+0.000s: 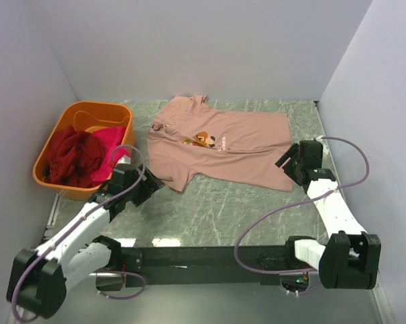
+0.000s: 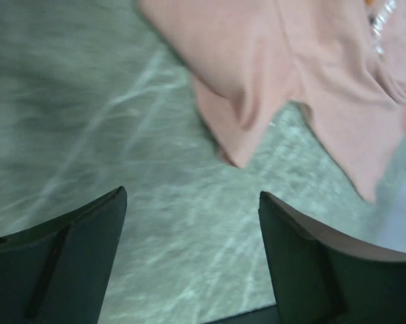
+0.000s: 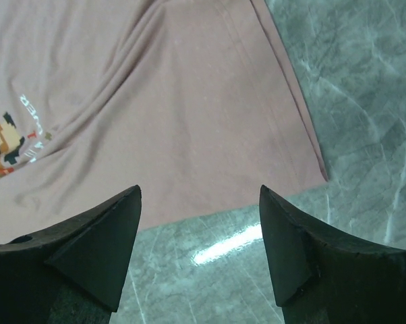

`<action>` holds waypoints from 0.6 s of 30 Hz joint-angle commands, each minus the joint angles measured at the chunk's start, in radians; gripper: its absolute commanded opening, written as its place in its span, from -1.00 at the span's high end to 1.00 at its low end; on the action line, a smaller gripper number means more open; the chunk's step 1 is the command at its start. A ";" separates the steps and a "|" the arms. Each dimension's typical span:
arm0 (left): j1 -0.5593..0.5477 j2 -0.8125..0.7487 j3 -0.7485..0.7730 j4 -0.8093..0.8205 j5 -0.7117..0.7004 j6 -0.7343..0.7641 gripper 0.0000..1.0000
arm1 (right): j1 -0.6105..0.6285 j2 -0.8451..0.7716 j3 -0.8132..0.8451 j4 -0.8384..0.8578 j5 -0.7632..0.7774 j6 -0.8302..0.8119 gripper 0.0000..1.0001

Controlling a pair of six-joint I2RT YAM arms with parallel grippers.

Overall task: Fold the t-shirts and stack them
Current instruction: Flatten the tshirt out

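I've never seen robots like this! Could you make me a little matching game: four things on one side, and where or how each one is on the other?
Things:
1. pink t-shirt
2. dark red t-shirt
3. left gripper
4. right gripper

States:
A. crumpled in the orange tub
B. open, by the hem
C. spread flat on the table
D. open, near a sleeve

Pairs: 1-C, 2-A, 3-D, 4-B.
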 commanded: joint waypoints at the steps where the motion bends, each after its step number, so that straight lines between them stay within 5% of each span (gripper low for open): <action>1: -0.021 0.105 -0.012 0.154 0.121 -0.011 -0.65 | -0.006 0.023 -0.002 0.003 -0.002 0.006 -0.54; 14: -0.081 0.560 0.207 0.280 0.061 0.032 -0.17 | -0.006 0.001 -0.008 -0.037 0.074 0.000 -0.52; 18: -0.083 0.658 0.261 0.292 0.073 0.061 0.18 | -0.006 0.008 -0.020 -0.034 0.045 -0.012 -0.51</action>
